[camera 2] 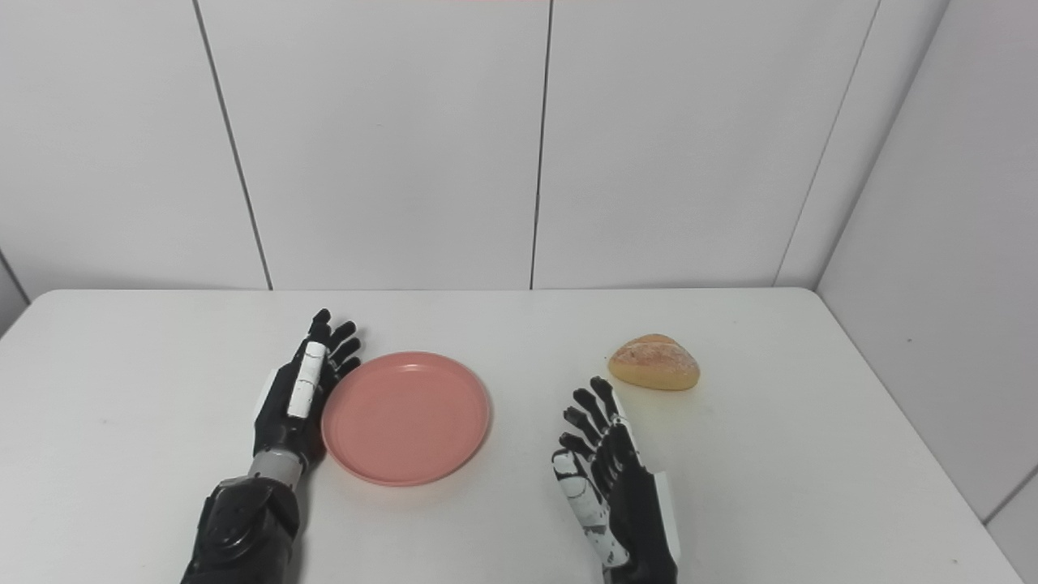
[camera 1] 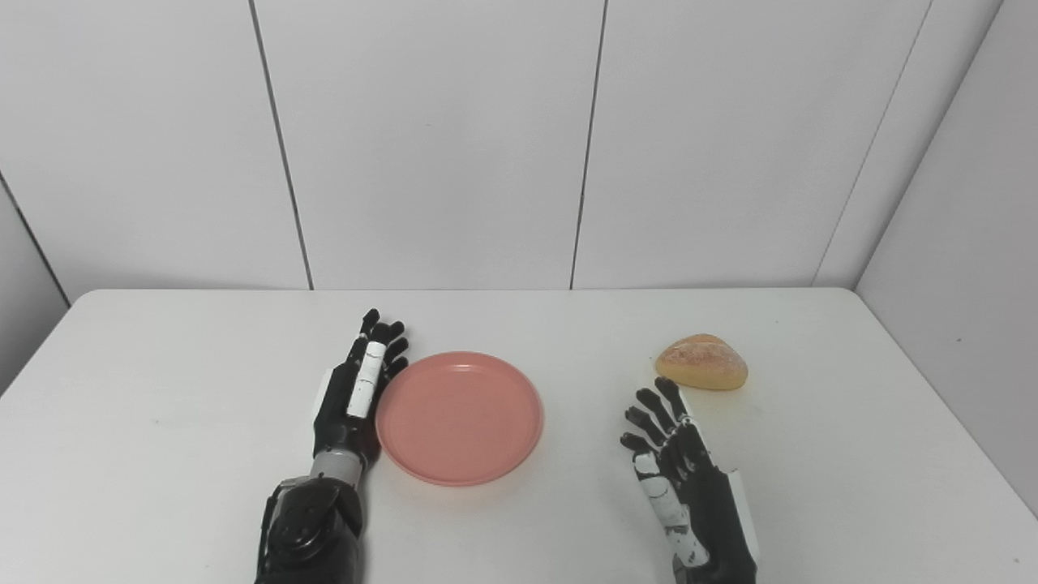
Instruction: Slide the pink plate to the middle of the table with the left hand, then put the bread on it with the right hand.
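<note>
White bench (camera 1: 162,454), panelled wall behind. Your left hand (camera 1: 357,389), fingers straight and holding nothing, sits edge-on against the round pink plastic plate (camera 1: 459,418); push evenly rightward. Right hand (camera 1: 677,462) waits splayed, empty, near the golden bread roll (camera 1: 701,362).

White table (camera 1: 162,454) stands against white panelled walls (camera 1: 430,138).

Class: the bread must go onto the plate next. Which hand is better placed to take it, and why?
The right hand. It is open just short of the bread, on the same side. The left hand lies against the pink plate's far edge from the bread.
</note>
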You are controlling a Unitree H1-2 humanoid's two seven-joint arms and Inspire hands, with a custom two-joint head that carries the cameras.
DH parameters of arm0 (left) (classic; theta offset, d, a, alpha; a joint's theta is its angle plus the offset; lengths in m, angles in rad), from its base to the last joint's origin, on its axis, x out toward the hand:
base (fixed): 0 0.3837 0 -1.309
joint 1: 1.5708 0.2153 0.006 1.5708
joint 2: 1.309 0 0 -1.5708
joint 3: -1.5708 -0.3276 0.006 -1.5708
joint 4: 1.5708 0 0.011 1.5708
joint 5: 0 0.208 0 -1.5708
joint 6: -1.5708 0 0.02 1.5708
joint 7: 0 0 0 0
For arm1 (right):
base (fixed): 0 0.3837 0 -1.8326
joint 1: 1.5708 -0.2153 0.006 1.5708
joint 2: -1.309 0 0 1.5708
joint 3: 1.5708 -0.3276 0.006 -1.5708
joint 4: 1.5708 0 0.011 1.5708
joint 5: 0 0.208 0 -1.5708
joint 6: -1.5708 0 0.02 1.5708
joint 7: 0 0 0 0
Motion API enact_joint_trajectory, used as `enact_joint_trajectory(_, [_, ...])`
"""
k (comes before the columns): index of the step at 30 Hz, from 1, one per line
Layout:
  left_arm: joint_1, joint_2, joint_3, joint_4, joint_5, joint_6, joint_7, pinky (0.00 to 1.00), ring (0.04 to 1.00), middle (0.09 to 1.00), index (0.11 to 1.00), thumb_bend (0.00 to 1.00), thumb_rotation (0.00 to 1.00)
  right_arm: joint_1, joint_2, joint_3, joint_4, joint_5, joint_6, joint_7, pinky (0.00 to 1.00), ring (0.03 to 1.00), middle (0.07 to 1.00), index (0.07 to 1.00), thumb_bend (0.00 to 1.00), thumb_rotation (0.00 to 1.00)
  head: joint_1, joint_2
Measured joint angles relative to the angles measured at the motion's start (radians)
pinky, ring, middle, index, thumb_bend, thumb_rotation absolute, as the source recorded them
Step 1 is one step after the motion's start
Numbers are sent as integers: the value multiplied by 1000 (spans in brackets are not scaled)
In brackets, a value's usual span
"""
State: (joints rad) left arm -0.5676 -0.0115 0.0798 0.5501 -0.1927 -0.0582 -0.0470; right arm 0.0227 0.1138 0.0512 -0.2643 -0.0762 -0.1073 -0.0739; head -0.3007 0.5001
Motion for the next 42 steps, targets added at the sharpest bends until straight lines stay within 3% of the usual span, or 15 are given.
enact_joint_trajectory(9, [-3,-6,1,13,-1,-18,0,904,907,905,964,969,772,-97,-92,-52,-48,-19,56,2,671,823,873,894,919,638,6,-5])
enact_joint_trajectory(13, [-4,-7,2,16,-1,-21,0,912,907,906,963,964,771,-152,-129,-65,-67,-64,75,2,693,831,875,888,914,621,9,-5])
enact_joint_trajectory(18, [-5,-7,2,16,-1,-22,0,911,907,904,964,969,775,-220,-222,-76,-92,-142,167,43,725,831,867,883,918,611,9,-6])
enact_joint_trajectory(21, [-5,-7,3,16,-1,-23,0,916,907,907,966,957,774,-257,-272,-89,-102,-187,221,62,686,811,854,863,960,587,11,-6])
enact_joint_trajectory(26, [-5,-7,3,16,-1,-23,-2,910,898,902,961,957,765,-320,-355,-90,-101,-238,317,120,664,802,852,844,995,399,12,-6])
enact_joint_trajectory(31, [-5,-7,2,16,-1,-23,-5,896,901,901,966,961,771,-383,-424,-91,-89,-258,401,181,660,808,856,843,999,304,12,-8])
enact_joint_trajectory(35, [-6,-7,2,15,-1,-23,-5,882,897,899,964,967,767,-413,-493,-77,-47,-298,410,222,638,810,853,844,1000,279,17,-11])
enact_joint_trajectory(42, [-6,-8,2,16,-1,-27,-4,877,886,883,957,965,757,-492,-592,-28,41,-371,449,305,696,817,844,853,1000,296,25,-9])
